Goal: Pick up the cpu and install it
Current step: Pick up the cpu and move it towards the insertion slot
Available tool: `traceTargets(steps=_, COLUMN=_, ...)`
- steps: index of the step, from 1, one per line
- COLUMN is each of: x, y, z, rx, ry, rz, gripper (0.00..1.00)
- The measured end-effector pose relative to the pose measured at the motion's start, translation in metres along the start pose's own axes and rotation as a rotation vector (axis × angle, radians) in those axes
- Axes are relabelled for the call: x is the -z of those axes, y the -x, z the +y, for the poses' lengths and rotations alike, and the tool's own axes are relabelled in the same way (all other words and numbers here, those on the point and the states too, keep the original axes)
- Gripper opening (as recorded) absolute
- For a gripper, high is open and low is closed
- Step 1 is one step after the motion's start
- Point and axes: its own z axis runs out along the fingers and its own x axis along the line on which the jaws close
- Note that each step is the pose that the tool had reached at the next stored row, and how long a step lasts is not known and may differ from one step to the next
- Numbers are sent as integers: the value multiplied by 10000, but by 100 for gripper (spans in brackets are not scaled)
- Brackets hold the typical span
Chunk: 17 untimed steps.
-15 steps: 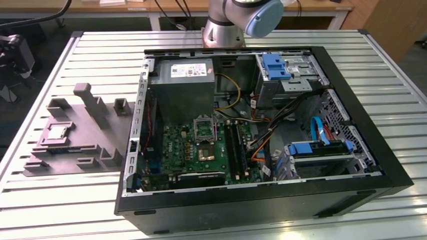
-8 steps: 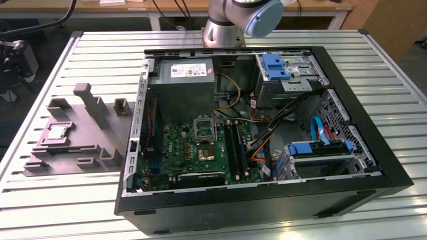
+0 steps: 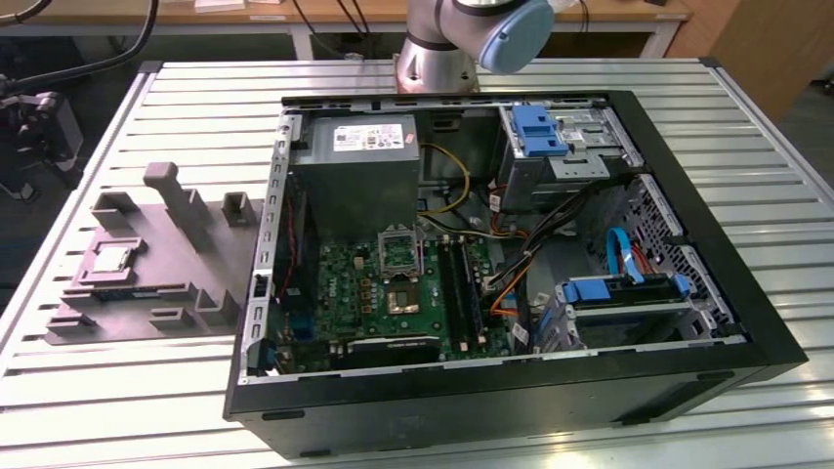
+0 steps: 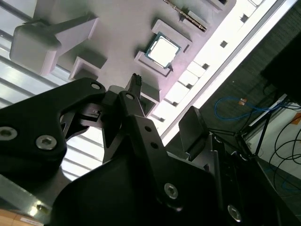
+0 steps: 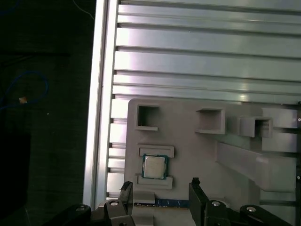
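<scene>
**While the gripper hangs spread, the cpu sits in its holder**

Where the first wrist view looks down past the gripper (image 5: pixel 160 184), two dark fingers (image 5: pixel 195 188) stand well apart with nothing between them. The gripper is empty.

- The cpu (image 5: pixel 154 166) lies flat with its pale metal top up, seated in a pocket of the grey holder plate (image 5: pixel 197 150) between two raised lips.
- The fingertips sit either side of the chip's line and nearer the camera. No contact with the chip shows, and I cannot tell how high above it they are.
- In the second wrist view the same chip (image 4: pixel 162 50) lies beyond the spread gripper (image 4: pixel 164 101), clear of both fingers.
- In the exterior view the cpu (image 3: pixel 108 258) rests on the holder plate (image 3: pixel 156 293). The plate lies on the slatted metal table (image 3: pixel 521 73) at the exterior view's left, just beside the open computer case (image 3: pixel 729 342).
- Inside the case, the green motherboard (image 3: pixel 378 293) lies flat, with the silver socket frame (image 3: pixel 397 252) near its middle and a grey metal box (image 3: pixel 358 186) on the far side of it.
- The cpu is well apart from the socket, outside the case wall.
- The arm (image 3: pixel 456 39) rises from the far edge of the table.
</scene>
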Motion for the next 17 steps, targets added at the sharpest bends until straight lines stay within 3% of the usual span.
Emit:
traceTargets(steps=7, x=-48, y=-1, z=-7, rx=25, ry=0, rz=-6, gripper=59)
traceTargets(steps=11, x=-108, y=-1, z=-15, rx=379, ry=20, rz=7, gripper=59)
traceTargets(steps=17, x=-176, y=-5, z=-101, rx=413, ry=52, rz=8, gripper=59)
